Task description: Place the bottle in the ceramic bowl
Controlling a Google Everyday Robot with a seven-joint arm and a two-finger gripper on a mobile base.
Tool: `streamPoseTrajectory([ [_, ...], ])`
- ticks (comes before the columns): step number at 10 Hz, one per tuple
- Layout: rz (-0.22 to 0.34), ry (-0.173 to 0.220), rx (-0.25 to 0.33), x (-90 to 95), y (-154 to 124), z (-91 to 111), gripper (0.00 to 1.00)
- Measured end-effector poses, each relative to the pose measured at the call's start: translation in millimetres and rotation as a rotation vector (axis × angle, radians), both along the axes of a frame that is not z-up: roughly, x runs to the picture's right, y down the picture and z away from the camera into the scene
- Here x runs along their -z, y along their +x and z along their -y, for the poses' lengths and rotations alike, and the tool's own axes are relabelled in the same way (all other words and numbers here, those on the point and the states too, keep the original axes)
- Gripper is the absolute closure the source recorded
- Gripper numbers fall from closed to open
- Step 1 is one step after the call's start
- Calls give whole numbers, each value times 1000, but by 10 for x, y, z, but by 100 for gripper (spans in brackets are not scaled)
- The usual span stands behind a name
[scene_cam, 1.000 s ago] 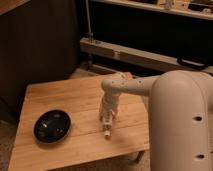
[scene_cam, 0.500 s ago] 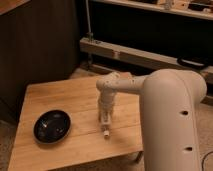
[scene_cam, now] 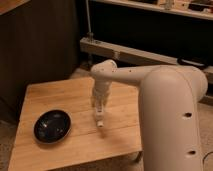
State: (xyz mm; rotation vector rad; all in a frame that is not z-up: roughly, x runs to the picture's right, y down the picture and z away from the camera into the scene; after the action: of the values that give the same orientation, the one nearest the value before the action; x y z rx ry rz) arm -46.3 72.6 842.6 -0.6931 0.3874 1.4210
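The black ceramic bowl (scene_cam: 52, 126) sits on the front left part of the wooden table (scene_cam: 60, 92). My gripper (scene_cam: 99, 110) points down over the middle of the table, to the right of the bowl. It is shut on the small whitish bottle (scene_cam: 100, 120), which hangs upright below the fingers, cap end down, just above the tabletop. The bottle is about a bowl's width away from the bowl's right rim.
My white arm (scene_cam: 165, 100) fills the right side and hides the table's right end. A dark wall stands behind the table on the left. A metal rail and low shelf (scene_cam: 125, 52) run along the back.
The gripper has moved left towards the bowl with the bottle in it and has risen slightly. The bowl has not moved.
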Motion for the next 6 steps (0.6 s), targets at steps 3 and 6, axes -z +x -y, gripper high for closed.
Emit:
streamPoseTrajectory([
  [3, 120, 53, -14, 59, -423, 256, 100],
  [6, 247, 98, -61, 236, -764, 280, 100],
])
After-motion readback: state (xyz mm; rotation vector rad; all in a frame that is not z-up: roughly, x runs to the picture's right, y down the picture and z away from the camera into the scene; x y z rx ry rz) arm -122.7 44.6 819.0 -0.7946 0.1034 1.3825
